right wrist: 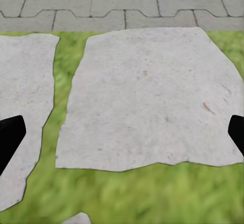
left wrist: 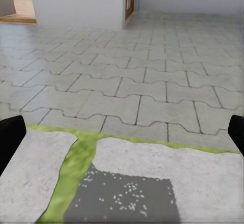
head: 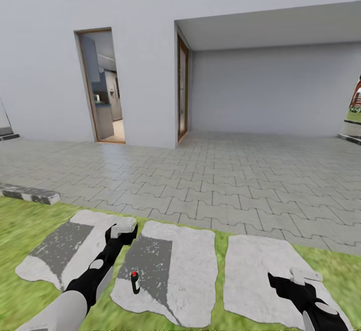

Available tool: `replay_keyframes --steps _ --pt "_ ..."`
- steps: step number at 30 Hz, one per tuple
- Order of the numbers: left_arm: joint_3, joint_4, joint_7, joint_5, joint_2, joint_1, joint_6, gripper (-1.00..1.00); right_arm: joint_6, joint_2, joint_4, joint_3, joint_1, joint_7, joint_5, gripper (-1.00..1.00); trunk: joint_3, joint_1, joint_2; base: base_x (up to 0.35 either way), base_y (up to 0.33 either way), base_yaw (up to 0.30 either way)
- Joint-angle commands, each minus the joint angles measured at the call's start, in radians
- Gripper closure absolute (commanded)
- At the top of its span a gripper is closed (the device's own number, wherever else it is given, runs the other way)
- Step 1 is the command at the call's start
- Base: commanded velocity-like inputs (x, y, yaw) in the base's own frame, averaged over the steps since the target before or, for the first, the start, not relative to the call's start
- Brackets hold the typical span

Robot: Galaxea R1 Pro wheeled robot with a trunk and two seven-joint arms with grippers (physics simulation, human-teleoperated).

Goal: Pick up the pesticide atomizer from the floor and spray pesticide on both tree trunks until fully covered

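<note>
Bottom centre of head view: small dark atomizer with red tip (head: 135,281) stands on grey stepping stone (head: 170,271). Left end effector (head: 122,231) released, beyond it; retract, descend, grasp body squarely.

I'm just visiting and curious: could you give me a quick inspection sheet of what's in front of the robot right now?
Surface: three flat pale stepping stones set in green grass, grey paving beyond.
Job's things: pesticide atomizer, small, dark, red-tipped, standing on the middle stone; trees nothing seen.
Clutter: nothing seen.
Grippers: left gripper above the stones beyond the atomizer, fingers apart, empty; right gripper over the right stone, fingers apart, empty.
Cables: nothing seen.
Surroundings: white house with an open doorway and a covered recess.
</note>
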Motion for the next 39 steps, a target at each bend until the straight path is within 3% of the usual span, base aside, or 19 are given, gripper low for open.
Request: replay_keyframes --steps 1,39 --pt "0.009 0.001 -0.007 -0.007 -0.001 -0.001 -0.003 -1.00 0.005 0.000 -0.001 -0.001 -0.001 0.002 -0.004 -1.00 -0.006 0.004 -0.008 0.000 0.000 0.000" --pt "0.010 0.003 -0.007 -0.006 0.001 0.000 -0.003 -1.00 0.005 -0.001 -0.003 -0.003 -0.001 0.001 -0.003 -1.00 -0.211 0.028 -0.030 0.000 0.000 -0.020"
